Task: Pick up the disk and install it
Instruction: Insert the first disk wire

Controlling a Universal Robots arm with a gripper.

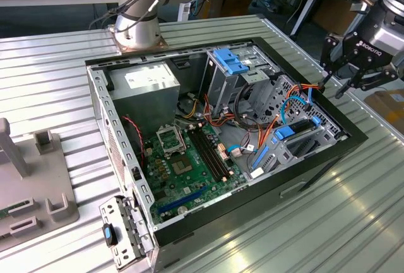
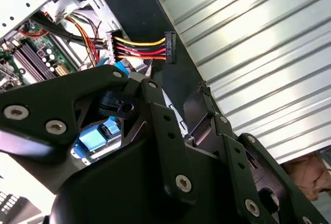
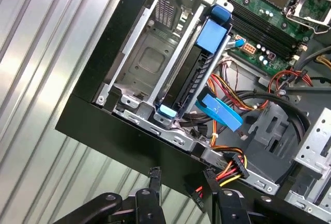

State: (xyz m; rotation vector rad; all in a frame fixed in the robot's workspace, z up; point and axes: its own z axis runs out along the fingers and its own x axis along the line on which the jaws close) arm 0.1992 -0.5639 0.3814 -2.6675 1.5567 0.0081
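Gripper (image 1: 336, 82) sits at the upper right of the exterior view, above the far edge of the open computer case (image 1: 95, 103) and clear of it. In the first wrist view we see its fingertips (image 3: 154, 173) spread partly apart with nothing between them, so we log the hand as part open and carrying nothing. The disk (image 3: 194, 76) stands on edge in a slot of the silver drive cage (image 3: 135, 53), just inside the case wall nearest the gripper. Its dark body is framed by the bright blue carrier, with one blue tab toward the motherboard (image 3: 269, 12) and the paler end toward the wall. In the exterior view the carrier's blue shows at the lower right of the case (image 1: 287, 132). A power plug (image 3: 235, 164) on yellow, red and black wires hangs near the cage corner, close to the fingertips but apart from them; the second wrist view shows the same plug (image 2: 169, 45). A ribbed blue flap (image 1: 230, 62) stands raised at the upper middle of the case. The case rests on a ribbed metal table (image 1: 353, 216).
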